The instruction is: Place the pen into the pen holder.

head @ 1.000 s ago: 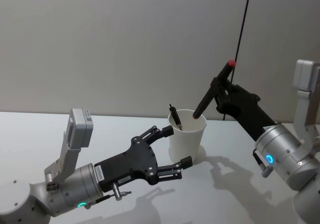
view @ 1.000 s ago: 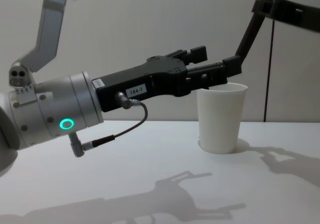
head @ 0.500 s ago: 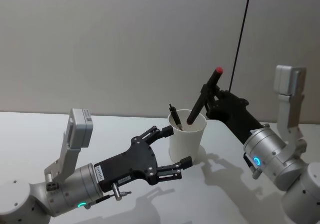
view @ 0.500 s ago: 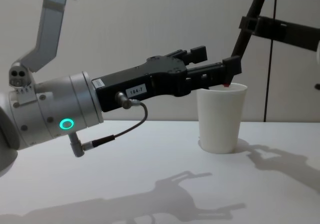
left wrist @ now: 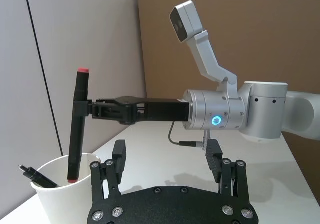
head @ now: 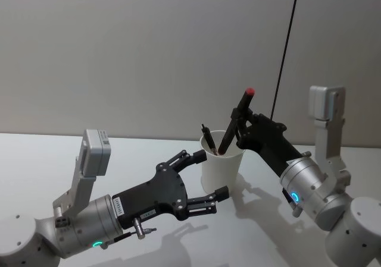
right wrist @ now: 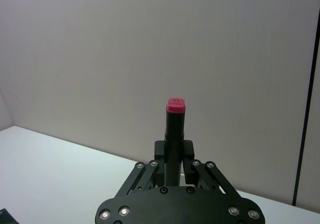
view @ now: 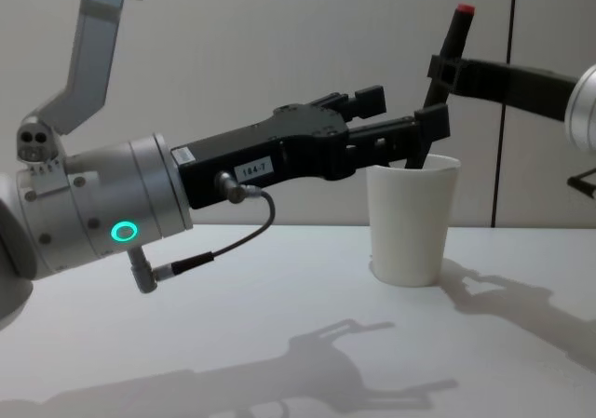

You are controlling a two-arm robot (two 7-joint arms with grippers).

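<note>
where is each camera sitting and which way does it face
Head: high, looking down at the pen holder; both arms show.
Chest: low, side-on across the table; left hand large.
Left wrist: behind its fingers, facing the right hand holding the pen.
Right wrist: behind its hand, facing the wall.
All four share the pen.

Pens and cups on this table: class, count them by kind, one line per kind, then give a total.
Pens: 2, the red-capped pen clamped in the right gripper with its tip in the cup, and a thin black pen leaning inside it.
Cups: 1, the white paper cup serving as pen holder, just beyond the open jaws of the left gripper.
Total: 3.
</note>
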